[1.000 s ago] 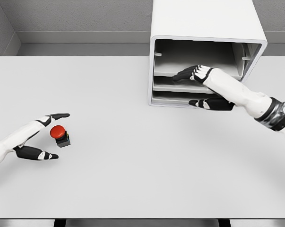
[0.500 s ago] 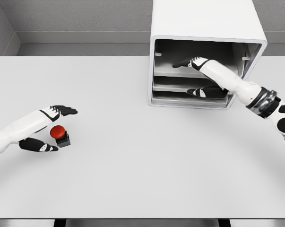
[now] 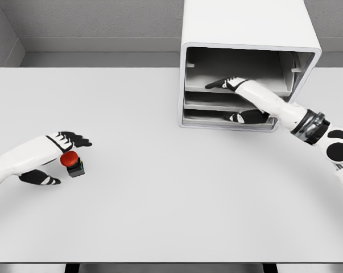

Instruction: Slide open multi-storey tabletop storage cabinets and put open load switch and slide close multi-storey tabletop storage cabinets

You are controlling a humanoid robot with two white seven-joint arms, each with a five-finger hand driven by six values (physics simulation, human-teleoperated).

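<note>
Red-capped switch (image 3: 70,161) on black base, table (image 3: 160,199) left side, white matte top, grey wall behind. Left hand (image 3: 53,157) fingers spread around it, not gripping. Right hand (image 3: 234,99) fingers extended inside white cabinet (image 3: 248,34), straddling tray.

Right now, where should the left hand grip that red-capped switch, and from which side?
Grip the load switch by its dark square base, below the red dome, which looks too rounded to pinch. Come from its left, where the left hand already brackets it, fingers above, thumb below.
</note>
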